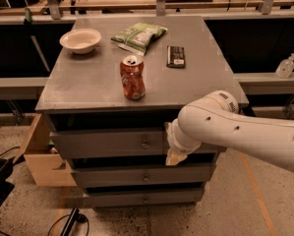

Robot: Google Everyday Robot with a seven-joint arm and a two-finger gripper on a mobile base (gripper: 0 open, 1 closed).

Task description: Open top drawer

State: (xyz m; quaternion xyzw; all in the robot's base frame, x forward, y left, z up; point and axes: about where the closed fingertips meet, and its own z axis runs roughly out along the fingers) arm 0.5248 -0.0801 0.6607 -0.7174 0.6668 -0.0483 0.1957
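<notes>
The top drawer (pixel 102 143) is the wide grey front just under the cabinet top, with a small round metal knob (pixel 144 144) at its centre. A dark gap shows above the front, and its inside is hidden. My gripper (pixel 174 155) hangs from the white arm (pixel 245 132), which reaches in from the right. It sits in front of the right part of the drawer front, a little right of the knob and slightly below it, with no contact showing.
Two narrower grey drawer fronts (pixel 142 176) lie below. On the cabinet top (pixel 87 90) stand a red soda can (pixel 132 77), a white bowl (pixel 80 40), a green chip bag (pixel 138 35) and a dark flat packet (pixel 176 56). A cardboard box (pixel 41 156) sits left on the floor.
</notes>
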